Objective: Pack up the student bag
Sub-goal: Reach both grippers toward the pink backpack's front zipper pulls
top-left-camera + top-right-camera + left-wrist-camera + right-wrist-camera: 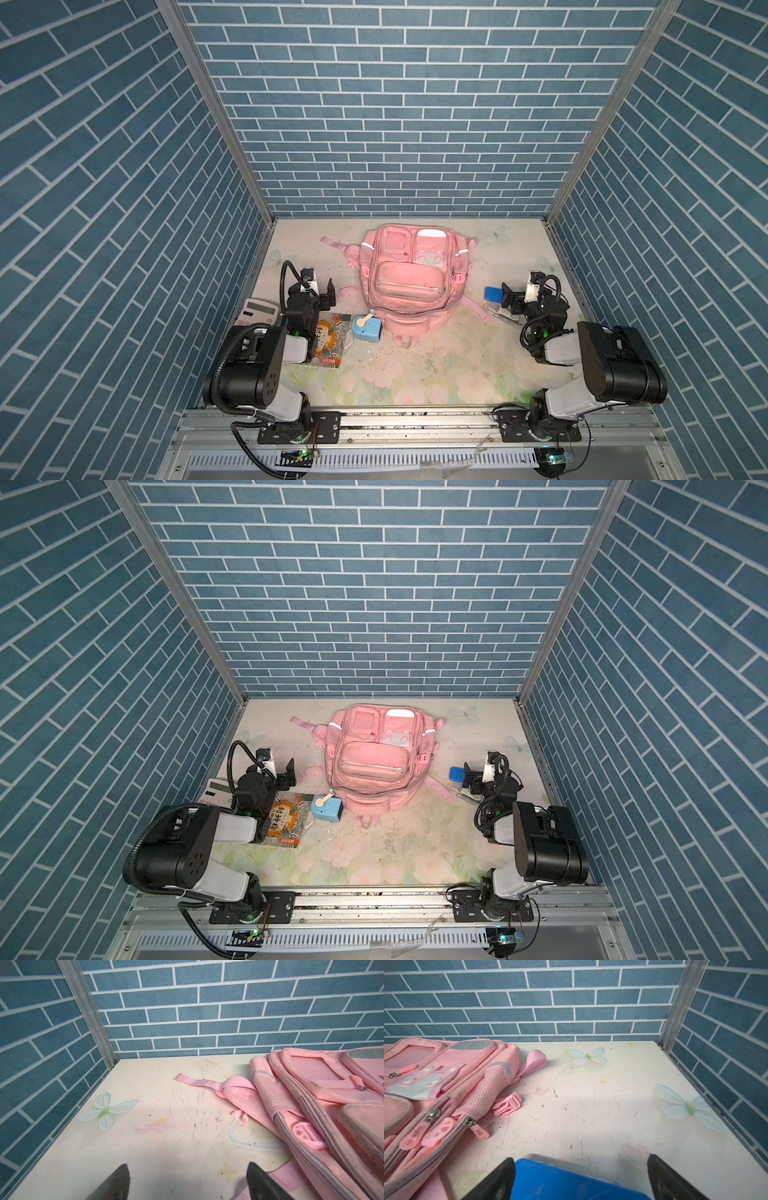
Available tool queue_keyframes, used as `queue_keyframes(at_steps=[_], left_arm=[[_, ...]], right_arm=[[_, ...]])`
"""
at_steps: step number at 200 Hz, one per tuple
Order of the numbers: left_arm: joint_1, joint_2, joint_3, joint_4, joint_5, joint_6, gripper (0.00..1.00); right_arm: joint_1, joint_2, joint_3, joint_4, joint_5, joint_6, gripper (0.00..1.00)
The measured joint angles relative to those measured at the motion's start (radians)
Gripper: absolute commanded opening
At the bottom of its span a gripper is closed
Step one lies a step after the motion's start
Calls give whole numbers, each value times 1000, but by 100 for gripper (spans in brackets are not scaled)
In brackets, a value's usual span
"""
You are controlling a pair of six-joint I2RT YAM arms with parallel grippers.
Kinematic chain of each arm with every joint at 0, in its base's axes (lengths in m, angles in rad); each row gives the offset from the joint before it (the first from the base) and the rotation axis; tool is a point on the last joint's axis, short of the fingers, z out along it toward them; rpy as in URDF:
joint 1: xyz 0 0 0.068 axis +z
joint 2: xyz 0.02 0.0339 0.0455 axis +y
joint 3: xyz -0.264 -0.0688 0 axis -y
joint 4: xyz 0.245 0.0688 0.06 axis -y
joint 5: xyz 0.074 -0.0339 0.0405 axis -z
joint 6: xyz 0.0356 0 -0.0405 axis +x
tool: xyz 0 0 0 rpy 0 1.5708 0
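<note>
Pink fabric student bag [405, 278] flat on counter [436, 374], centre toward 12 o'clock, front pockets up. L end effector [189, 1176] at bag's 9 o'clock, fingers spread wide, pinching nothing, one fingertip just beside a loose strap. R end effector [581, 1165] at bag's 3 o'clock, spread too, nothing gripped, blue case [571, 1182] low between fingers, contact unclear. Blue sharpener [366, 328] just beside bag at 7 o'clock; book [330, 340] & calculator [257, 311] toward 8 o'clock, partly under L arm.
</note>
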Motion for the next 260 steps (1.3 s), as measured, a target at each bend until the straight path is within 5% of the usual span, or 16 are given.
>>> queue_keyframes(at_steps=[260], left_arm=[[0, 0, 0, 0, 0, 0, 88]], right_arm=[[0, 0, 13, -7, 39, 0, 96]])
